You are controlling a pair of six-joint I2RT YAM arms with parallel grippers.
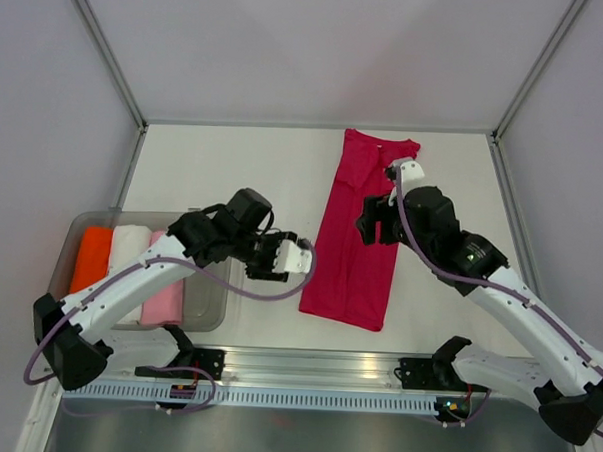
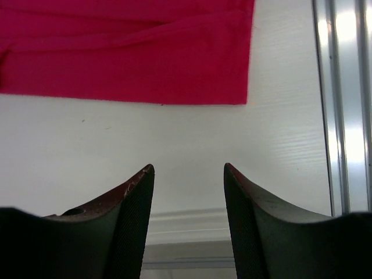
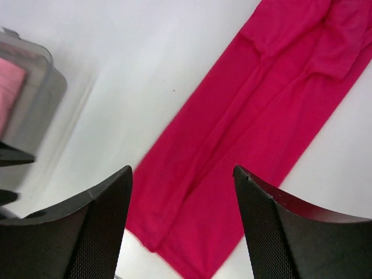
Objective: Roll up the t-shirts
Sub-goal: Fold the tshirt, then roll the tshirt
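Tabletop (image 1: 234, 163), white, boxed by grey wall panels (image 1: 319, 47), carries folded magenta cloth t-shirt (image 1: 356, 238); left gripper (image 2: 189, 168), right gripper (image 3: 183, 171) both gape, empty.

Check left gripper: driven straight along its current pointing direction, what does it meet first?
Likely the folded magenta t-shirt, just inside its near long edge; the left gripper looks tilted down. If it runs level, the shirt's long side edge comes first. Depth is unclear.
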